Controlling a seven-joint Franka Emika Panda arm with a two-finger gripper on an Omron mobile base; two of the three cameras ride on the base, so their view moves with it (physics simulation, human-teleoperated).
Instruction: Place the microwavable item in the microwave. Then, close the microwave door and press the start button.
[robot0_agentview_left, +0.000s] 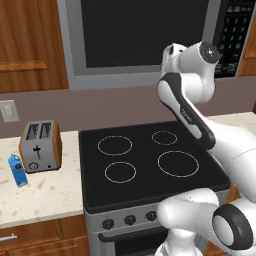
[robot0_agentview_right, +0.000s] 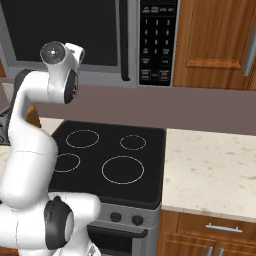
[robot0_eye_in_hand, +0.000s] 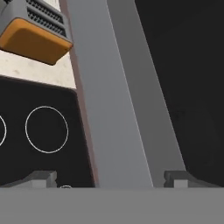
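Note:
The microwave (robot0_agentview_left: 75, 75) hangs above the stove, a grey box with a dark window. The microwave door (robot0_agentview_right: 65, 30) looks shut flat against it, its black bar handle (robot0_agentview_right: 123, 40) beside the keypad strip (robot0_agentview_right: 157, 40). My arm is raised in front of the door's lower edge. In the hand view my gripper (robot0_eye_in_hand: 113, 179) is open, with its fingertips (robot0_eye_in_hand: 43, 178) wide apart on either side of the door's grey frame (robot0_eye_in_hand: 118, 109). Nothing is between them. The microwavable item is out of view.
A silver-and-brown toaster (robot0_agentview_left: 40, 145) and a blue carton (robot0_agentview_left: 18, 170) stand on the counter left of the black stovetop (robot0_agentview_left: 150, 160). To the stove's right lies a pale counter (robot0_agentview_right: 215, 170). Wooden cabinets (robot0_agentview_right: 215, 40) flank the microwave.

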